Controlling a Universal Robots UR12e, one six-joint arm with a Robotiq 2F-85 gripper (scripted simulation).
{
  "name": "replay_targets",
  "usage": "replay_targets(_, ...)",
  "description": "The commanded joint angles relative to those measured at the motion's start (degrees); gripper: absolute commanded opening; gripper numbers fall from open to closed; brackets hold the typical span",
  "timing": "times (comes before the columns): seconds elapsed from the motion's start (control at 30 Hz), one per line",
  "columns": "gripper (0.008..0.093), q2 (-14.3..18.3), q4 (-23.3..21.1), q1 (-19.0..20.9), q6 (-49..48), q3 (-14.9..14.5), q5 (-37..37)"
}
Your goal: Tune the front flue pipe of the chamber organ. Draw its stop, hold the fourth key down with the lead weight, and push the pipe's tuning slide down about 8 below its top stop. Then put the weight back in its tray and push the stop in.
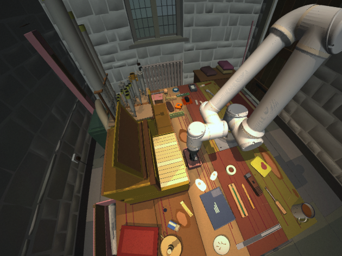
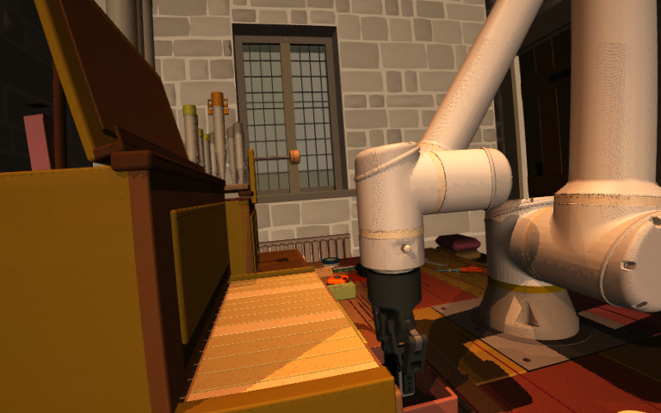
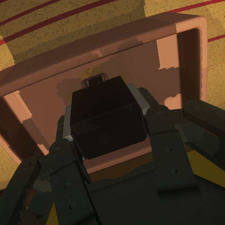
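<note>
My gripper [image 3: 108, 126] reaches straight down into the shallow reddish tray [image 3: 108, 90] beside the keyboard, and I grip the dark lead weight [image 3: 107, 115] between my fingers, low inside the tray. Seen from the side, the gripper [image 1: 194, 156] stands in the tray [image 1: 193, 162] just right of the organ's pale keys [image 1: 169, 160]. The keyboard [image 2: 287, 331] lies level. The flue pipes [image 2: 214, 136] stand at the far end of the organ case, the front one carrying an orange collar. A stop knob [image 2: 294, 156] on a rod projects beside them.
The tray's rim [image 2: 429, 402] sits around the middle of the bench beside the organ case [image 1: 129, 154]. The arm's base [image 2: 531, 302] stands to the right. Tools, a tape roll [image 1: 231, 169], a blue book [image 1: 218, 208] and a mug [image 1: 303, 212] are spread over the bench.
</note>
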Motion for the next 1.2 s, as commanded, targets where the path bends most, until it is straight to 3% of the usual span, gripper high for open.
replay_targets(0.0,0.0080,0.0,0.0,0.0,0.0,0.0,0.0)
replay_targets(0.07,0.0085,0.0,0.0,0.0,0.0,0.0,0.0)
replay_targets(1.03,0.0665,0.0,0.0,0.0,0.0,0.0,0.0)
replay_targets(1.17,0.0680,0.0,0.0,0.0,0.0,0.0,0.0)
